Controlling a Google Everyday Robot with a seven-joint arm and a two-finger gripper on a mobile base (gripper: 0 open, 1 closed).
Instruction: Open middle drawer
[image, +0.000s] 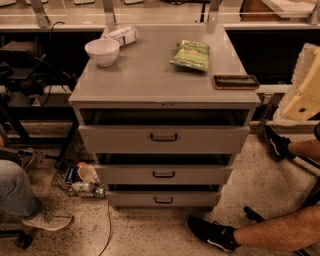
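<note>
Camera view puts the middle drawer (205, 175) between the taller top drawer (210, 139) and the slim bottom drawer (195, 199), its black handle (164, 174) centred. The gripper (304, 85) hangs well apart at the right edge, well above the cabinet top (150, 75); open or closed, I cannot tell. I'd bring it down and left, square to the front, take the handle mid-bar and pull straight out, minding the bystander's leg (280, 230).

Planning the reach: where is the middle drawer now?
In the camera view, the middle drawer sits centre-low in the grey cabinet, between the taller-fronted drawer above and the slimmest-fronted drawer below; the end effector hangs at the right edge.
</note>
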